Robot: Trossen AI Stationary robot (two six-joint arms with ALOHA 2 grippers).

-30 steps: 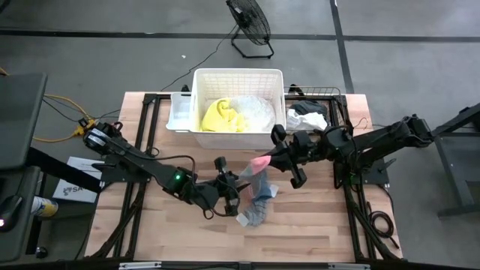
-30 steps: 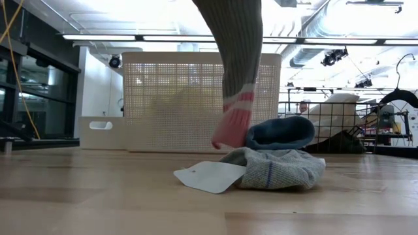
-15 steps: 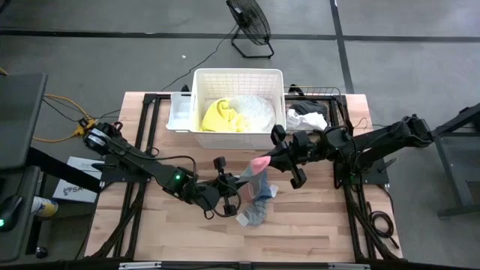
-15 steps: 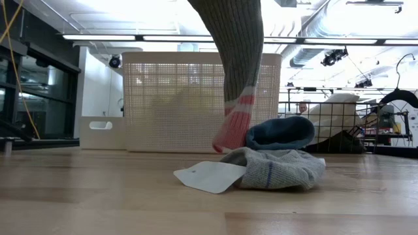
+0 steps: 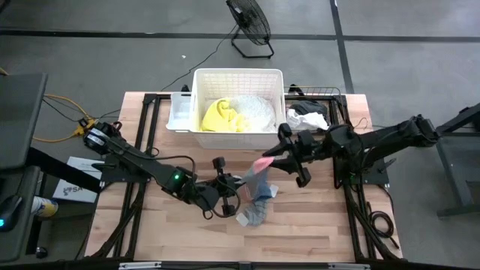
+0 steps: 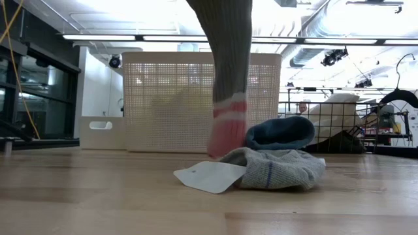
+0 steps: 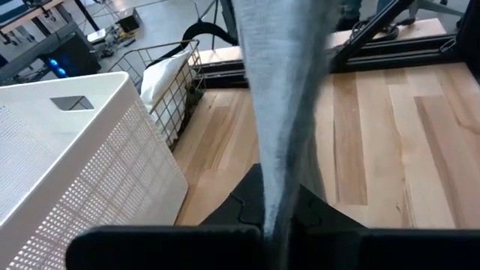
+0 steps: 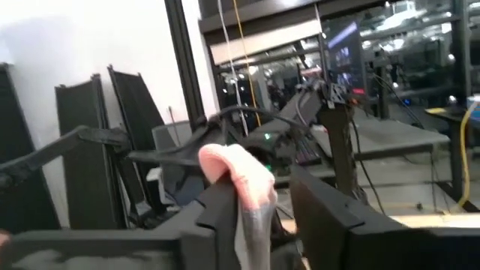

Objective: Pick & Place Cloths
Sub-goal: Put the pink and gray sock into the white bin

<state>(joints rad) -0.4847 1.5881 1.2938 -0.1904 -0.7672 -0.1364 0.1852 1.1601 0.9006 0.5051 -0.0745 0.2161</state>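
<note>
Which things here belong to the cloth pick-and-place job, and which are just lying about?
Job: grey pink-toed sock, clamped by left gripper, toe between right gripper's open fingers; blue-grey cloth heap on wooden table; yellow cloth and white cloth in white slatted plastic basket.
Lying about: white card, wire basket, black floor fan.

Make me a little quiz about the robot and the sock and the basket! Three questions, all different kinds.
1. True or false: the yellow cloth lies inside the white basket.
2. Which gripper is shut on the grey sock? A) left gripper B) right gripper C) neither
3. Fill in: the sock's toe end, up by the right gripper, is coloured ____.

Key: 1 true; 2 A; 3 pink
</note>
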